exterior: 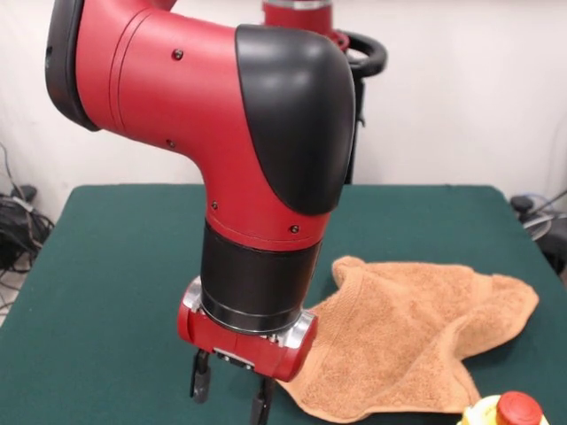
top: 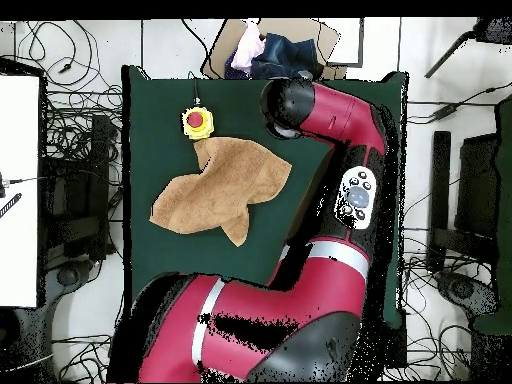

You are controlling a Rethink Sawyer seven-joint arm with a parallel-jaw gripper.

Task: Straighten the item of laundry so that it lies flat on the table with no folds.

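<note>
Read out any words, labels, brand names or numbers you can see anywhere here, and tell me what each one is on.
There is no text that can be read in either view.
The red and black robot arm shows no lettering on the faces in view.
The grey button panel on the arm has marks too small to read.
The yellow round box with a red button shows no legible label.
The orange-tan terry towel and the dark green table bear none.

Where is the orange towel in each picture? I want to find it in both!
Front view: the towel lies crumpled at the lower right of the green table, beside the gripper.
Overhead view: the towel is left of the middle, on the table.
Shared landmark: the red and yellow button sits right by one edge of the towel; in the overhead view it is just above it.
</note>
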